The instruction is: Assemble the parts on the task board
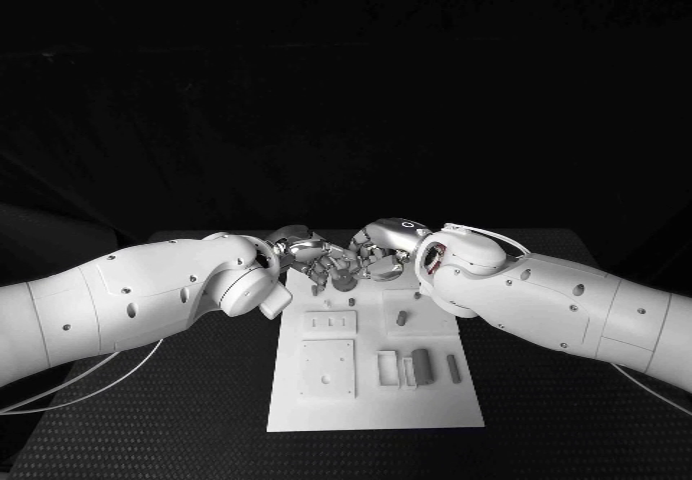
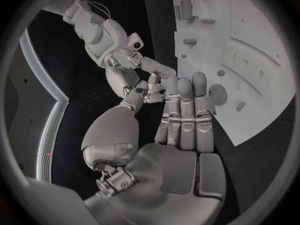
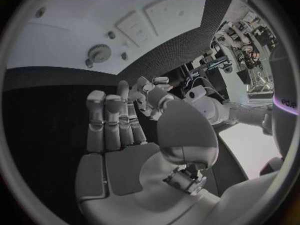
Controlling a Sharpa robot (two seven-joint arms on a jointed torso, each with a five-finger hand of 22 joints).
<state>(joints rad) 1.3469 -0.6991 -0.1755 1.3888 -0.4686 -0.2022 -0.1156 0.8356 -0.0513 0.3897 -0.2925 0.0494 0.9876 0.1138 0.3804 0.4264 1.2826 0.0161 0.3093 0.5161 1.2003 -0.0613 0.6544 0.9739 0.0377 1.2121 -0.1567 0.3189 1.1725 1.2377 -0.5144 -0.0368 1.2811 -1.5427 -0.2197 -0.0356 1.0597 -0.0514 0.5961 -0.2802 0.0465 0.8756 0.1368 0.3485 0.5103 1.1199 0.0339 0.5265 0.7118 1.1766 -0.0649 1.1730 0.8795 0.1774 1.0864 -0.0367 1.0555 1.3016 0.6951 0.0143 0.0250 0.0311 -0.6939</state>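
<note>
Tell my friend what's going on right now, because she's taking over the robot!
Left hand: raised over the far end of the white board, fingertips meeting the other hand's. Whether a piece sits between them cannot be told.
Right hand: same spot, same doubt.
Things: small grey pieces stand in a group on the near right of the board; one peg stands further up. A gear sits on the board near the hands.
Done: hard to judge.
Left: check the fingertips, then keep assembling.
</note>
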